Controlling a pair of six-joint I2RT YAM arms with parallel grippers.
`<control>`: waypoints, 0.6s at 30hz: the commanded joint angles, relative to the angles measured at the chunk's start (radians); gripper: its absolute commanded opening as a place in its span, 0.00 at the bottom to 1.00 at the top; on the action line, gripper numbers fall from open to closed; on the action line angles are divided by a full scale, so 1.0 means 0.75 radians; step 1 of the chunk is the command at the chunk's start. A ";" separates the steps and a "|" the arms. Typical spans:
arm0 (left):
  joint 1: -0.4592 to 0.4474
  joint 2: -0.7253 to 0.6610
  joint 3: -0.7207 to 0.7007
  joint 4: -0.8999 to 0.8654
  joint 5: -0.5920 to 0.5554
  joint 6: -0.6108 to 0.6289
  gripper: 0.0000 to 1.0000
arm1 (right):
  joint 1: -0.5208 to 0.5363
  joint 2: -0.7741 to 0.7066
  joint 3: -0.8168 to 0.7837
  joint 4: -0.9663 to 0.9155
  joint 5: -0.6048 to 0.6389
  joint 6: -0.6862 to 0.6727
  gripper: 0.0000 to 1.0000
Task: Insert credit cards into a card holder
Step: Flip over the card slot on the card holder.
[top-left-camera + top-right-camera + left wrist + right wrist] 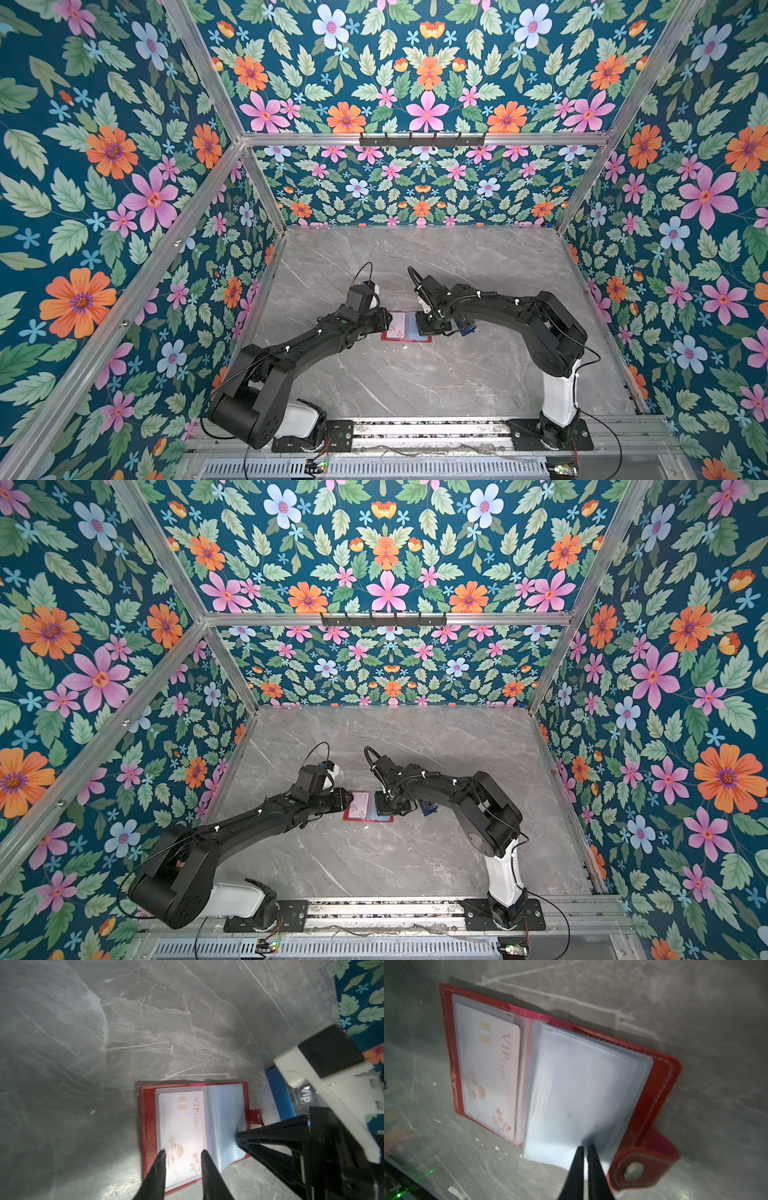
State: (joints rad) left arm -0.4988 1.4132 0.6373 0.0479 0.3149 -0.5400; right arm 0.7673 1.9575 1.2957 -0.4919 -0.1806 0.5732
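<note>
A red stitched leather-look card holder (148, 1126) is lying open mid-table, a glossy whitish-pink chip card (180, 1122) sitting in its left clear sleeve (481, 1002) beneath the open-jawed left gripper (182, 1155). The closed right gripper (584, 1150) is touching the right sleeves (581, 1084), its arm partly hiding a blue tray (279, 1093).

- Table (415, 382): grey marble-look top w/ pale veins.
- Card holder (148, 1124): red, lies opened flat on the table, approx. mid-table; its snap tab points to the tray side.
- Blue tray (280, 1093): sits on the table just beside the holder, not touching it.
- Few small white specks (497, 1148) on the table near the holder.
</note>
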 commanded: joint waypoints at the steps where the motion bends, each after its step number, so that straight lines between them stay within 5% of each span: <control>1: -0.018 0.057 0.018 0.113 0.164 -0.003 0.31 | -0.002 0.004 -0.018 0.000 0.026 0.021 0.09; 18: -0.126 0.318 0.142 0.172 0.210 -0.011 0.22 | -0.003 -0.002 -0.016 -0.026 0.069 0.020 0.09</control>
State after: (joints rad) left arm -0.5892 1.6424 0.7349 0.1581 0.4648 -0.5488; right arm 0.7658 1.9530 1.2865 -0.4797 -0.1753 0.5766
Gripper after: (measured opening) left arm 0.226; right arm 0.086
